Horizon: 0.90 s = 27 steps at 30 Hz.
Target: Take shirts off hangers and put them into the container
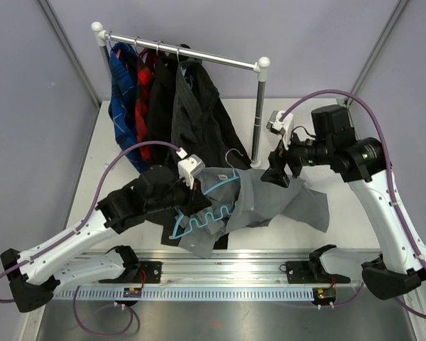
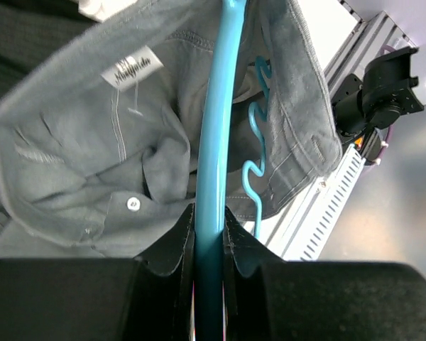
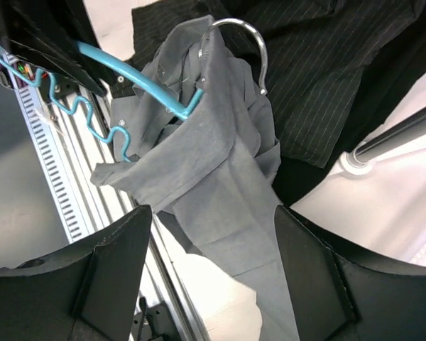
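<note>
Left tool (image 2: 209,222) clamps the light blue hanger (image 2: 216,106), I judge to anchor it while the grey shirt (image 1: 270,199), hanging from it near of the rail (image 1: 184,54), gets pulled off. Right tool (image 3: 211,213) hangs wide open above the cloth, holding nothing.

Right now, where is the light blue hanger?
Top view, centre near the front edge: the light blue hanger lies partly inside the grey shirt, clamped in the left claw.
</note>
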Available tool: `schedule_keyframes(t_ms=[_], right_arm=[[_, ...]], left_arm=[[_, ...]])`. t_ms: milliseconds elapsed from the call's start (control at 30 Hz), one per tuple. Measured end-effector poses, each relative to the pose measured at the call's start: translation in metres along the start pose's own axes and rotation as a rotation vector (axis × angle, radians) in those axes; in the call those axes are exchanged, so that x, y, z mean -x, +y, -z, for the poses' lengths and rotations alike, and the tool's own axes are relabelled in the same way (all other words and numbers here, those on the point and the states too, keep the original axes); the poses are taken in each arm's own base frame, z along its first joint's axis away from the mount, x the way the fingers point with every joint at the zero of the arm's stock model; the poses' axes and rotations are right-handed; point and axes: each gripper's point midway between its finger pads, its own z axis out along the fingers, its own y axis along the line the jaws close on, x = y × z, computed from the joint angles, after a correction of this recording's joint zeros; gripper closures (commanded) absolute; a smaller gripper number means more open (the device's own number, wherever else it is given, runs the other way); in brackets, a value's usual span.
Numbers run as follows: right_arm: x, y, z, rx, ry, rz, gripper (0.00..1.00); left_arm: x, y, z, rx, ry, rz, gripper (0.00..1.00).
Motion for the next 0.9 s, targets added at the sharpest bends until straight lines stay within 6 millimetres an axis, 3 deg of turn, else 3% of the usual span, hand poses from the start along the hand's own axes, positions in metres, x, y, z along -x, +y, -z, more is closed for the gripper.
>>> schedule_keyframes(t_ms=[100, 233, 300, 367, 400, 567, 667, 700, 867, 900], right_arm=[[0.002, 0.012, 0.007, 0.015, -0.038, -0.033, 0.23], [-0.015, 0.029, -0.006, 0.106, -0.031, -0.156, 0.23], [-0.029, 0.029, -0.018, 0.122, 0.005, -0.233, 0.24], [-0.042, 0.027, -0.031, 0.13, 0.044, -0.324, 0.14], [-0.046, 0.026, -0.036, 0.129, 0.058, -0.364, 0.14], [-0.041, 0.018, -0.05, 0.09, 0.047, -0.43, 0.18], [-0.035, 0.011, -0.056, 0.066, 0.038, -0.452, 0.34], [-0.035, 0.008, -0.06, 0.056, 0.042, -0.459, 0.43], [-0.045, -0.002, -0.079, 0.016, 0.104, -0.487, 0.66], [-0.048, -0.004, -0.082, 0.009, 0.115, -0.494, 0.84]], left_arm=[[-0.003, 0.001, -0.001, 0.013, 0.014, 0.046, 1.0], [-0.005, 0.0, -0.006, 0.018, 0.026, 0.103, 1.0], [-0.005, 0.0, -0.008, 0.019, 0.028, 0.126, 1.0], [-0.005, -0.001, -0.01, 0.021, 0.029, 0.153, 1.0], [-0.005, -0.001, -0.012, 0.021, 0.03, 0.165, 1.0], [-0.006, -0.001, -0.021, 0.027, 0.044, 0.205, 1.0], [-0.006, -0.001, -0.024, 0.03, 0.051, 0.218, 1.0], [-0.006, -0.001, -0.024, 0.03, 0.051, 0.22, 1.0], [-0.005, -0.001, -0.025, 0.03, 0.049, 0.219, 1.0], [-0.005, -0.001, -0.025, 0.03, 0.049, 0.22, 1.0]])
